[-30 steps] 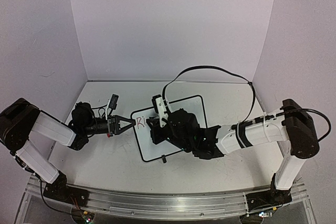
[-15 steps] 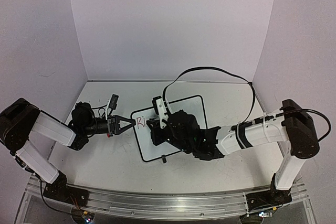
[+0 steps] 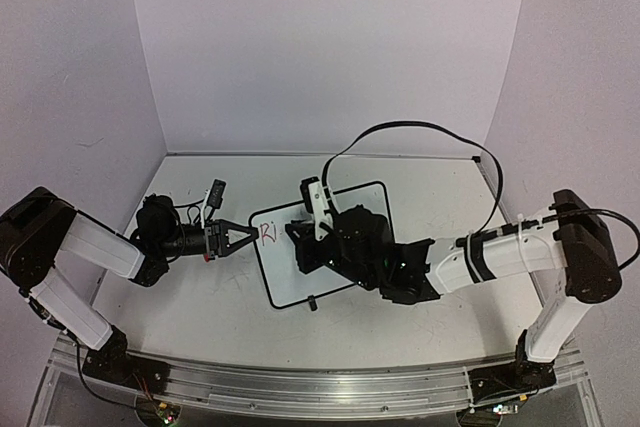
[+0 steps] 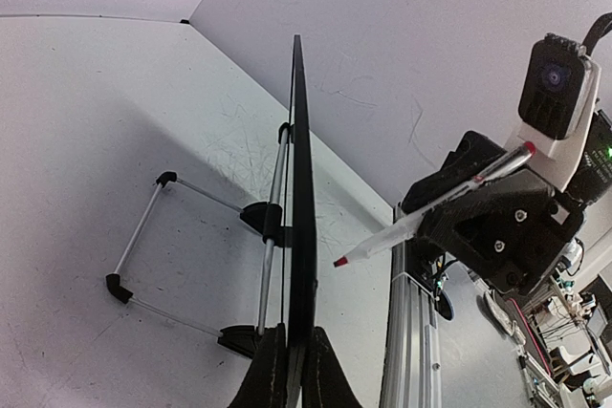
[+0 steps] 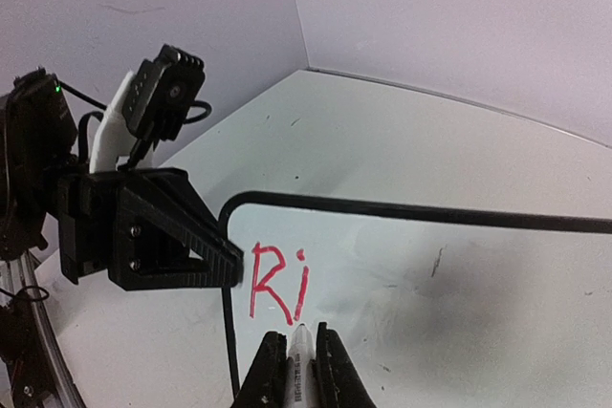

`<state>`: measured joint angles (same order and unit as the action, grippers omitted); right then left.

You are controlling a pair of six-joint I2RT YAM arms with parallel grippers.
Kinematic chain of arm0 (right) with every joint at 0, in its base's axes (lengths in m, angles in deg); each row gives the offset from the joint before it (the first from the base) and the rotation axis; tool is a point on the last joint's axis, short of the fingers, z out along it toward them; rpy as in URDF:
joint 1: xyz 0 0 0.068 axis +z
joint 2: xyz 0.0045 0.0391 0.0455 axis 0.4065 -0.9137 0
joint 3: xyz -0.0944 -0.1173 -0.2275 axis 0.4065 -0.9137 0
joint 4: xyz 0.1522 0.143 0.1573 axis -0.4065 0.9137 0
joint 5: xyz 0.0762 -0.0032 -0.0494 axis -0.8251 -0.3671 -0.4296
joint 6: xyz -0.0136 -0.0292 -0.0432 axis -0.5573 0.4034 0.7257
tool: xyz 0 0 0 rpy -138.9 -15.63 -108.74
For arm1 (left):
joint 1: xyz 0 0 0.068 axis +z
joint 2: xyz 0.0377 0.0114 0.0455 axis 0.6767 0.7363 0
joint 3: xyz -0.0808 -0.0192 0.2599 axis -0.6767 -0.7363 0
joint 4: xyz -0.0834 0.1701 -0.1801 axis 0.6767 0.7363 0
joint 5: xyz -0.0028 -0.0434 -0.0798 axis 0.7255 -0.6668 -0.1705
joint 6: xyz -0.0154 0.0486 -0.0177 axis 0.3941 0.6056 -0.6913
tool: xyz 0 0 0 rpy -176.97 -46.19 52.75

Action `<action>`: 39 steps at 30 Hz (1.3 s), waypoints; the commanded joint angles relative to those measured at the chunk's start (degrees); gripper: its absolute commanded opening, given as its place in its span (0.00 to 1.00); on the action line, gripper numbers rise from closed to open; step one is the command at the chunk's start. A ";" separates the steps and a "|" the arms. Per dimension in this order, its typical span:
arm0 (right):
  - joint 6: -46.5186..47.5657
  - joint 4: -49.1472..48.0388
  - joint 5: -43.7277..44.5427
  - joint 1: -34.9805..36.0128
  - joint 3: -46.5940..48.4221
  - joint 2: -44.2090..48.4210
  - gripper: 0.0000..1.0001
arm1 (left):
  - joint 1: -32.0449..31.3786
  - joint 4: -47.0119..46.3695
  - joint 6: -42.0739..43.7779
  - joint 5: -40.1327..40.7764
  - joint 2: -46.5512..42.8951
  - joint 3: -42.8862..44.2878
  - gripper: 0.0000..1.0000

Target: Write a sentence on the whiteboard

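- Pale lilac walls [image 3: 320,47] close in a scuffed white tabletop [image 3: 200,297], with both arms reaching toward its middle.
- The whiteboard [image 3: 292,275] sits near the centre of the tabletop, between the two arms. It is a small white panel in a thin black frame with rounded corners.
- From the left wrist camera the whiteboard [image 4: 301,188] shows edge-on, with a thin wire stand [image 4: 191,246] with black joints on its back side.
- Of the sentence [image 5: 277,282], only "Ri" is written, in thin red marker strokes at the upper left corner of the whiteboard [image 5: 459,274]. In the top view the sentence [image 3: 267,233] is a small red mark just inside the frame's left edge.
- Faint grey smudges [image 5: 435,262] mark the white surface to the right of the letters.
- The left gripper [image 3: 240,237] is clamped on the board's left edge. Its wrist view shows the fingers [image 4: 273,370] pinched onto the black frame from both sides.
- From the right wrist camera, the left gripper [image 5: 228,272] meets the frame just left of the "R".
- The right gripper [image 5: 293,370] is closed around a marker [image 5: 301,360], which points at the board just below and right of the "i".
- In the left wrist view, the marker [image 4: 421,222] slants toward the board's face. A small gap shows between its red tip and the surface.
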<state>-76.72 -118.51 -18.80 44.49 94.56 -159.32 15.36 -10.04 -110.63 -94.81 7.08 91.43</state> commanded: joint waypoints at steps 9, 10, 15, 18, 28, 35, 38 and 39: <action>1.28 -1.68 1.44 -1.92 4.15 -1.70 0.00 | -0.20 0.71 -1.44 -2.14 -2.01 -0.64 0.00; 1.44 -1.66 1.50 -1.97 4.37 -1.90 0.00 | -0.20 0.72 -1.48 -2.18 -1.91 -0.62 0.00; 1.41 -1.68 1.69 -2.44 4.57 -2.42 0.00 | -0.24 0.78 -1.42 -2.51 -1.68 -0.10 0.00; 1.28 -1.58 1.87 -2.55 4.55 -2.70 0.00 | -0.20 0.80 -1.41 -2.61 -1.68 0.00 0.00; 1.85 -1.08 1.51 -2.55 5.72 -4.09 0.00 | -0.20 0.86 -1.43 -2.58 -1.77 -0.15 0.00; 0.81 -0.86 0.22 -2.35 5.42 -4.62 0.00 | -0.22 0.99 -1.39 -2.43 -1.84 -0.04 0.00; 0.13 -0.79 0.08 -2.20 4.57 -4.40 0.00 | -0.22 1.03 -1.25 -2.33 -1.94 -0.19 0.00; 0.01 -0.80 0.03 -2.05 4.42 -4.42 0.00 | -0.21 1.07 -1.27 -2.32 -1.94 -0.23 0.00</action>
<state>-75.75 -119.12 -18.79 42.30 98.59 -162.62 15.38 -8.65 -110.62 -94.29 6.80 91.43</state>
